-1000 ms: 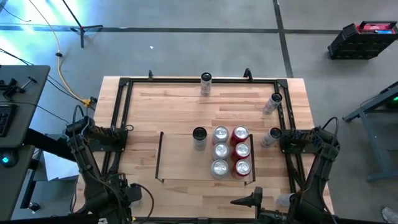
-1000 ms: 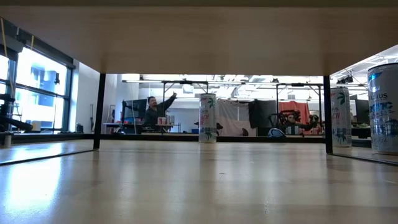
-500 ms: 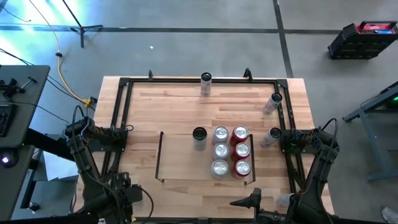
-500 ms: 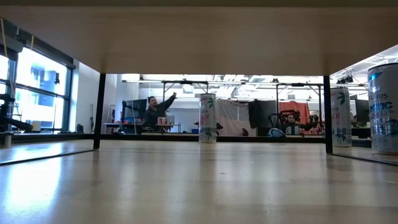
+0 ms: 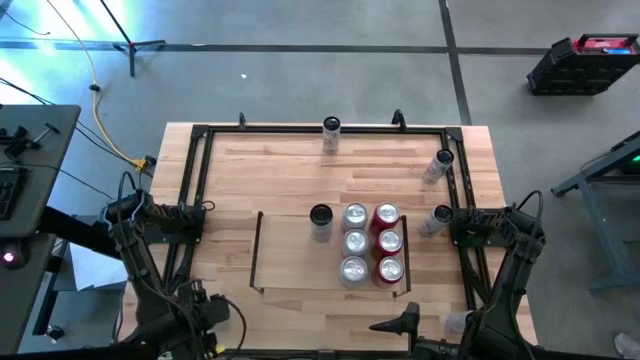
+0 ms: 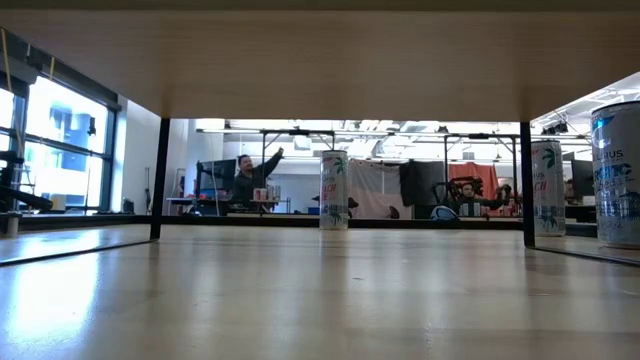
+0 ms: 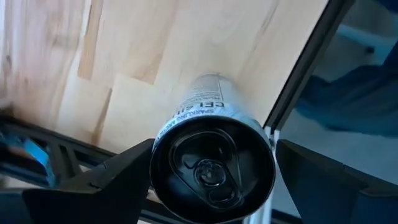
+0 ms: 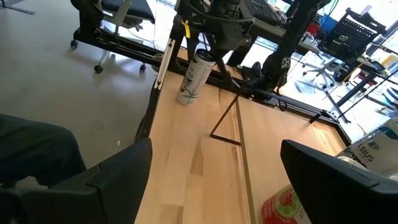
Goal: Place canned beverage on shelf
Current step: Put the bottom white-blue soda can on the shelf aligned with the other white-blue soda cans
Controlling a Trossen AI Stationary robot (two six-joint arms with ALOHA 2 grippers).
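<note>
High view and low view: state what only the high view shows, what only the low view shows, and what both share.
Only the high view: the left arm and right arm at the table's sides, and the seven cans on the shelf, three of them red. Only the low view: the room beyond the table, with a person raising an arm, and large windows. Both: the shelf, the wooden table and the lone can at its far edge; probably also the two cans on the right.
</note>
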